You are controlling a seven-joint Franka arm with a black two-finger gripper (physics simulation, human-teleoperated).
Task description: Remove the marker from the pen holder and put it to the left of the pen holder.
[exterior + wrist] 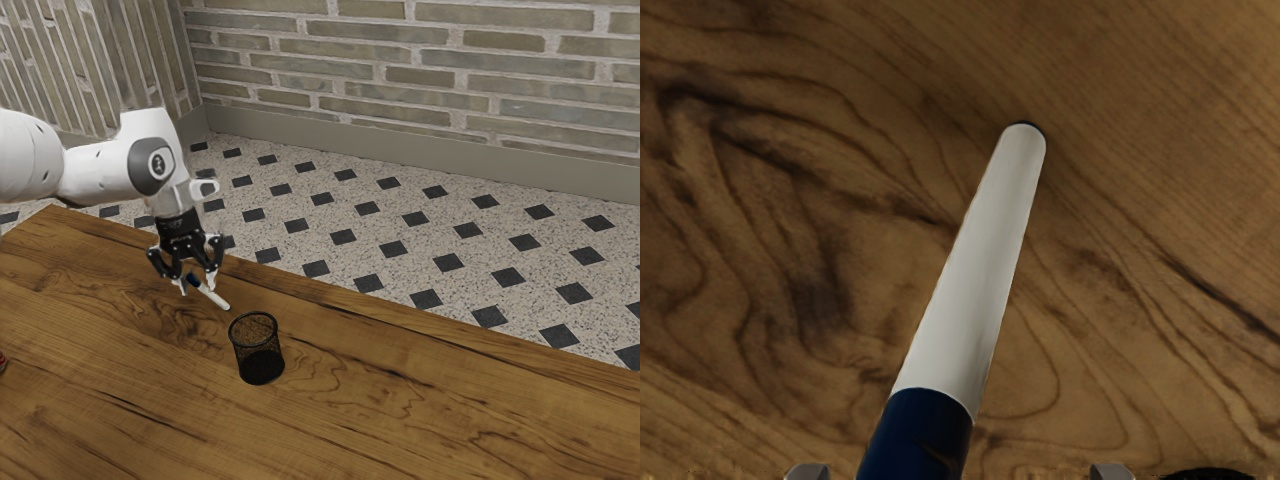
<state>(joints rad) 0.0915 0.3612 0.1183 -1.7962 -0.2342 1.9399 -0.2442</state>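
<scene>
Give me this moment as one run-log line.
gripper: open | marker: outside pen holder, blue end nearest gripper | marker resting or airborne: unclear | placement: unconfirmed

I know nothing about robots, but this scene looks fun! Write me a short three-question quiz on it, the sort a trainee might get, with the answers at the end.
1. Fill in the missing word: the black mesh pen holder stands on a brown ____ table.
2. Besides white, which colour shows on the long, tapering marker? a) red b) blue c) green
3. True or false: the two fingers of the robot's black hand stand apart.

Key: 1. wooden; 2. b; 3. true
</scene>
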